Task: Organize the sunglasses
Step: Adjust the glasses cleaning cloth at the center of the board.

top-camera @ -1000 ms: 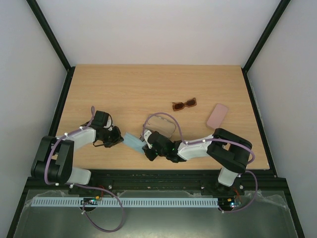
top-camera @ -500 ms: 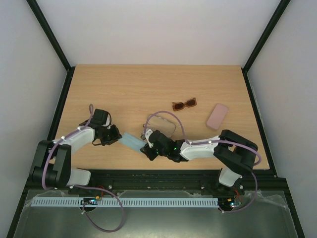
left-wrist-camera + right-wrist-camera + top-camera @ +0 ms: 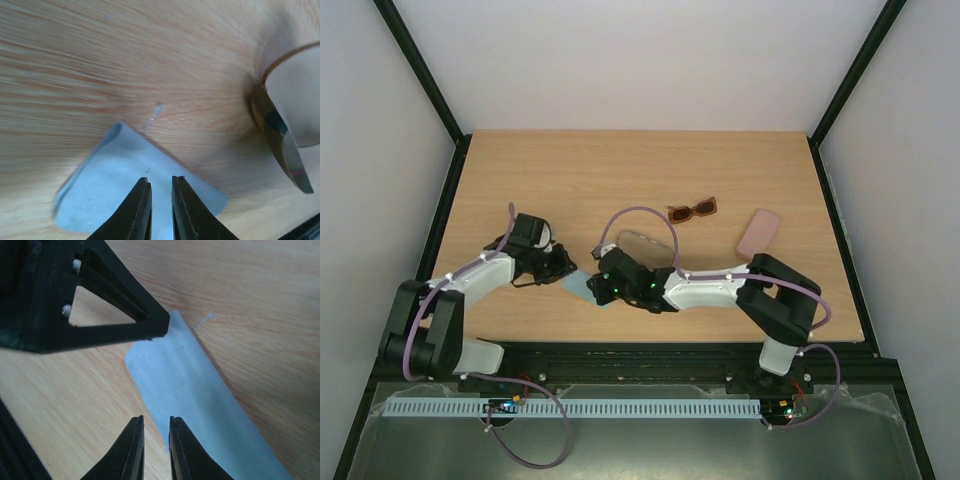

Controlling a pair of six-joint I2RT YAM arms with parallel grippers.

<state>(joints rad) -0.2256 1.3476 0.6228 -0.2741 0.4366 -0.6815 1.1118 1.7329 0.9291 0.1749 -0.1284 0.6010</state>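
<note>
The reddish-brown sunglasses (image 3: 692, 210) lie folded open on the table, right of centre and far from both grippers. A thin black wire loop (image 3: 527, 283), apparently the arm's own cable, shows partly under the left arm's wrist. A light blue cloth (image 3: 582, 287) lies flat between the two grippers. My left gripper (image 3: 161, 181) hovers over the cloth (image 3: 125, 190), its jaws a narrow gap apart and holding nothing. My right gripper (image 3: 155, 421) faces it from the other side over the cloth's edge (image 3: 190, 385), also slightly open and empty.
The brown oblong case (image 3: 644, 244) lies open just behind the right gripper; its rim and pale lining (image 3: 295, 95) show in the left wrist view. A flat pink case (image 3: 760, 232) lies at the right. The left gripper's black finger (image 3: 100, 315) is close in front of the right wrist camera.
Both grippers have closed in on the blue cloth from either side, the right one moving left and farther from the table's near edge. Their jaws, shut a second ago, now stand slightly apart.
</note>
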